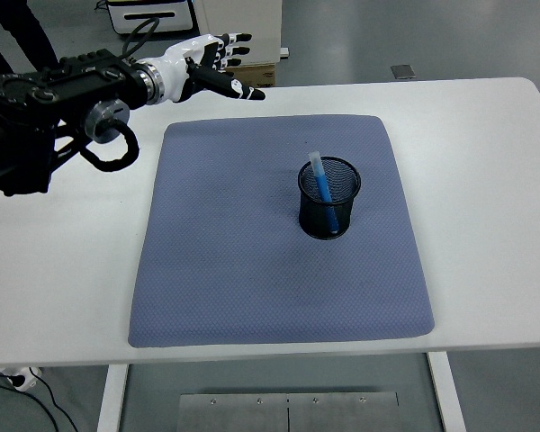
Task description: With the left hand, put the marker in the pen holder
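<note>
A blue marker point(322, 186) stands tilted inside the black mesh pen holder point(328, 210), its pale cap sticking out over the rim at the upper left. The holder sits upright on the blue-grey mat point(279, 229), right of the mat's centre. My left hand point(218, 66) hovers high over the table's far left part, well away from the holder, its white and black fingers spread and holding nothing. The black left arm runs from it to the picture's left edge. No right arm shows.
The white table point(486, 180) extends around the mat on all sides. Beyond its far edge stand a white cabinet base point(238, 31) and a cardboard box. A person's dark legs point(9, 22) show at the top left corner.
</note>
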Available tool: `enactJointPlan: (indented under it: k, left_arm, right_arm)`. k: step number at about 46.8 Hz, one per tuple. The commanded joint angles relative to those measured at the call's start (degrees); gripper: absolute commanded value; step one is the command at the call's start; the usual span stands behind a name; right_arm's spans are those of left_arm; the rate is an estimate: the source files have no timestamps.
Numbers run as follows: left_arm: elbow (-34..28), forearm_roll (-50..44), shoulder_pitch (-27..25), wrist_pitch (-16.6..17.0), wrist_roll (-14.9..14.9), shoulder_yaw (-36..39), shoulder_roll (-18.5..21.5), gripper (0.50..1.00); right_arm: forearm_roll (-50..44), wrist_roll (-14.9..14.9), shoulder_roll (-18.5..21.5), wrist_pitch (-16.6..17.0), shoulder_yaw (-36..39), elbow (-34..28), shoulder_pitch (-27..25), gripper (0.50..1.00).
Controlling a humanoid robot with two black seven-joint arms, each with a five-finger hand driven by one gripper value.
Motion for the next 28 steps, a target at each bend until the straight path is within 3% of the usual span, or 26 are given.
enactJointPlan:
  k: [1,4,10,13,18,28]
  left_arm:
    - [0.3,0.0,3.4,3.0,-1.0,-1.9,1.6,1.0]
    - [0.4,0.0,7.1,4.2,-4.4,-5.3,4.3,1.0]
    - [0.4,0.9,15.2,4.2,-16.0,-15.9,9.0,1.0]
    - [0.4,1.0,18.2,3.8,-19.7,-20.3,11.0,1.0]
    - [0.4,0.9,21.9,3.4,-21.4,-23.4,12.6,1.0]
    - [0.4,0.8,29.4,3.3,-21.8,-26.6,13.7,1.0]
  right_arm:
    - [-0.1,0.0,0.0,0.0,0.0,0.0,0.0,1.0]
    - [-0.1,0.0,0.0,0.0,0.0,0.0,0.0,1.0]
    - [0.0,0.0,0.0,0.0,0.0,0.0,0.0,1.0]
    - [0.0,0.0,0.0,0.0,0.0,0.0,0.0,1.0]
    - [-0.1,0.0,0.0,0.0,0.0,-0.1,0.0,1.0]
    - [-0.1,0.0,0.0,0.0,0.0,0.0,0.0,1.0]
